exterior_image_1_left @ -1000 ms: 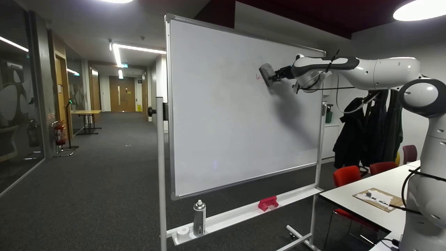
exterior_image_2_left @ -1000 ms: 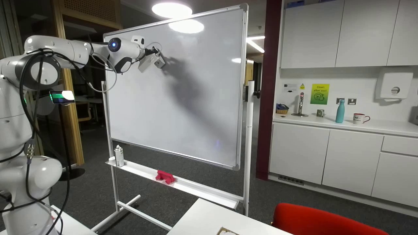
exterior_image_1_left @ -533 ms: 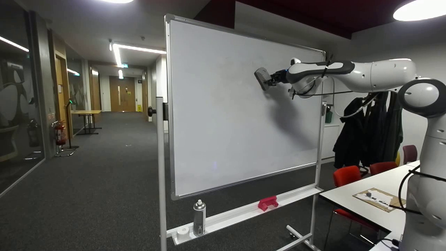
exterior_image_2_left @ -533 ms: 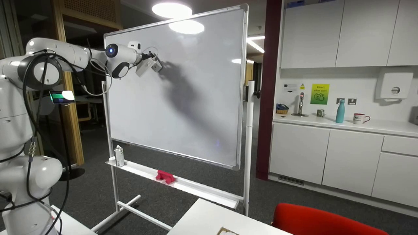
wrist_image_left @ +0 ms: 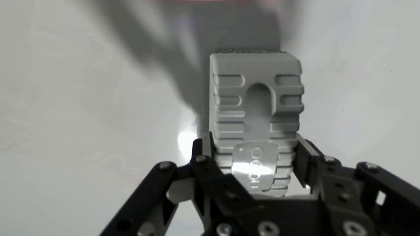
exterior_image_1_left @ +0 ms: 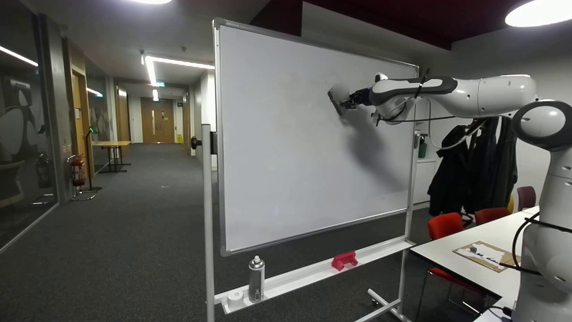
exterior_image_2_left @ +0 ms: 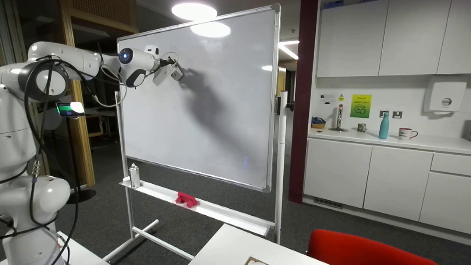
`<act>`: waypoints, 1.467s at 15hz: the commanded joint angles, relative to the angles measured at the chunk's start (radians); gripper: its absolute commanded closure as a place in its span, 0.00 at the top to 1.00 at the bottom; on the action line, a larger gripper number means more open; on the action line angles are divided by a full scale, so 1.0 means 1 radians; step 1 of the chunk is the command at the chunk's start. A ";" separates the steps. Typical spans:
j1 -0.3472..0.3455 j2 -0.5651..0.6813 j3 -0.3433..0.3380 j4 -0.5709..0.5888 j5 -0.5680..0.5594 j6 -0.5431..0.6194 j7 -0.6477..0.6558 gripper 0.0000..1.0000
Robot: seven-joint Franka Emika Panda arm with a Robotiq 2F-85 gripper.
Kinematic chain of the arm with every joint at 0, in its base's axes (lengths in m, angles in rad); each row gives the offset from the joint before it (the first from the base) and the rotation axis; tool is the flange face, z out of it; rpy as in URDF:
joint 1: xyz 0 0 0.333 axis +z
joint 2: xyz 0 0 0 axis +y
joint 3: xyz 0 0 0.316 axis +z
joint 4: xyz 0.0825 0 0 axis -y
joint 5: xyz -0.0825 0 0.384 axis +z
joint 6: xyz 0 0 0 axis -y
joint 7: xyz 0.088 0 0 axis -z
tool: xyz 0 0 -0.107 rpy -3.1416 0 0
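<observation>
The Robotiq gripper (wrist_image_left: 254,148) is standing part-closed, its black fingers (wrist_image_left: 198,151) pressing on opposite long sides of a grey, ribbed whiteboard eraser (wrist_image_left: 257,114); the jaws are standing apart by just the eraser's width. The eraser is facing the upper part of a stand-mounted whiteboard (exterior_image_1_left: 290,147), well in from both side edges; whether its felt (wrist_image_left: 249,50) is touching the surface, I am not managing to tell from where I am standing. In an exterior view, the eraser is tilting and looking partly blurred. The white Franka arm (exterior_image_1_left: 464,95) is reaching in nearly level and, in both exterior views, casting a long shadow (exterior_image_2_left: 213,110) down the board. Below, on the white tray (exterior_image_1_left: 304,278), a silver spray can (exterior_image_1_left: 256,281) is standing upright just beside a small white cylinder (exterior_image_1_left: 235,299), while a red, bracket-like piece (exterior_image_1_left: 344,260) is resting well apart from both.
</observation>
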 commanded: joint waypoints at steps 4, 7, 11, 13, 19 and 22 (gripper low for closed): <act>-0.014 -0.031 -0.024 0.080 0.014 -0.021 0.067 0.34; -0.010 -0.031 -0.045 0.124 0.019 -0.025 0.091 0.34; -0.004 -0.003 -0.054 0.144 0.008 -0.017 0.101 0.34; -0.001 0.020 -0.048 0.131 -0.003 -0.003 0.095 0.34; 0.016 0.078 -0.025 0.067 -0.039 0.030 0.064 0.34; 0.022 0.082 -0.014 0.023 -0.055 0.040 0.044 0.34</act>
